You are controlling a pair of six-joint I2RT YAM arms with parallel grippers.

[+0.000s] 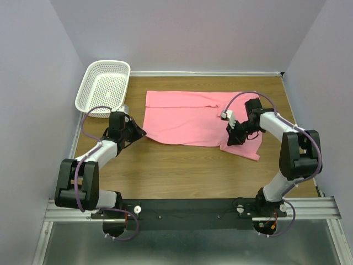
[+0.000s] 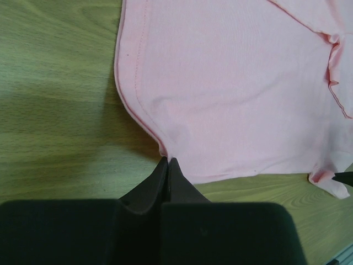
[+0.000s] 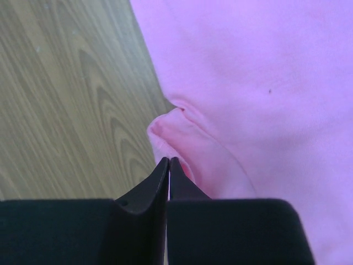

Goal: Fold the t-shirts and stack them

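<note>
1. Left hand (image 2: 167, 161) is pressed together, tips at the near-left hem corner of the pink t-shirt (image 1: 187, 118); whether cloth is caught, I cannot tell.
2. Right hand (image 3: 169, 160) pinches a puckered fold at its near-right edge.
3. It lies spread on the counter (image 1: 182, 165), right of the white basket (image 1: 105, 87).

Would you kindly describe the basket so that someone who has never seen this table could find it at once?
Look at the wooden table and go to its far left corner. There stands a white plastic basket with mesh sides, empty. Its neighbour, the pink t-shirt, is flat cloth spread mid-table, while the basket is rigid and perforated.
</note>
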